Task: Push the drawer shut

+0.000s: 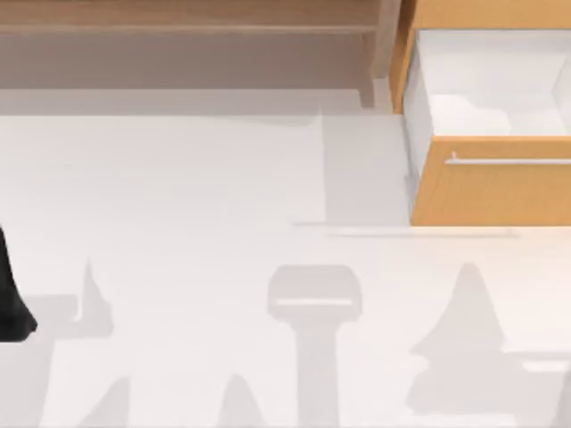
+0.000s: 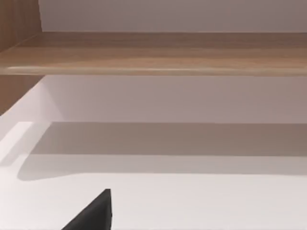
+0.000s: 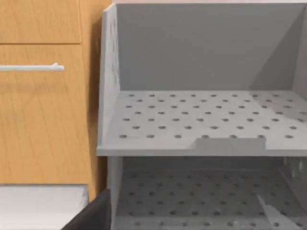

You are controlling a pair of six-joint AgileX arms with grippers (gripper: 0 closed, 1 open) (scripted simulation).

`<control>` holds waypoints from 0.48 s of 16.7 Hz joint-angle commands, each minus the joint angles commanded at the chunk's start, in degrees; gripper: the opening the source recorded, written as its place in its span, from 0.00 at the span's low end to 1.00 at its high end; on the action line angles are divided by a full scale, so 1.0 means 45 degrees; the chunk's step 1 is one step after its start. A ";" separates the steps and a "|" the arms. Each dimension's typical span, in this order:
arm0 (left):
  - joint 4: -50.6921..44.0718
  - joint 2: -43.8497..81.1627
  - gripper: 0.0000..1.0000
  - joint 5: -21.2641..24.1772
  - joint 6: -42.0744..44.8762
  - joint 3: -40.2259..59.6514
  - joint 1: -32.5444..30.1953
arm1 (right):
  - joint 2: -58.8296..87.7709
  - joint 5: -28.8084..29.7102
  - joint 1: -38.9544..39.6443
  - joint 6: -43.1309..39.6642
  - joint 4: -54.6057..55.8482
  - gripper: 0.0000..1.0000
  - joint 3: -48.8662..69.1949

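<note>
A: Where is the drawer (image 1: 489, 183) sitting?

B: At the far right of the white counter (image 1: 196, 196), and it is standing pulled out. Its orange-tan front is facing the near side, with the thin silver bar handle (image 1: 508, 161) running across it. The white inner walls are lying exposed behind the front.

A: What is standing beside it?

B: The paler wooden shelf unit (image 1: 187, 27) is stretching along the far edge to the drawer's left. The left wrist view is looking at one of its boards (image 2: 153, 55) with the white counter (image 2: 192, 201) beneath.

A: The arms?

B: A dark piece of the left arm (image 1: 11, 299) is showing at the counter's left edge, well apart from the drawer. The left tool (image 2: 93, 213) is peeking in as a dark wedge; I cannot tell whether it is spread or pressed together. The right tool (image 3: 93, 215) is likewise showing as a dark corner, state not readable.

A: The right wrist view?

B: It is facing a grey perforated rack (image 3: 206, 120) with two tiers, touching the side of an orange-tan wood front (image 3: 43, 110) that is carrying a silver bar handle (image 3: 31, 68).
</note>
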 joint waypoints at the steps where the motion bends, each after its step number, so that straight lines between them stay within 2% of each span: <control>1: 0.0000 0.0000 1.00 0.0000 0.0000 0.0000 0.0000 | 0.0057 -0.0032 -0.0031 0.0000 0.0033 1.00 0.0028; 8: 0.0000 0.0000 1.00 0.0000 0.0000 0.0000 0.0000 | 0.0054 0.0228 0.0336 -0.0391 0.0334 1.00 -0.0242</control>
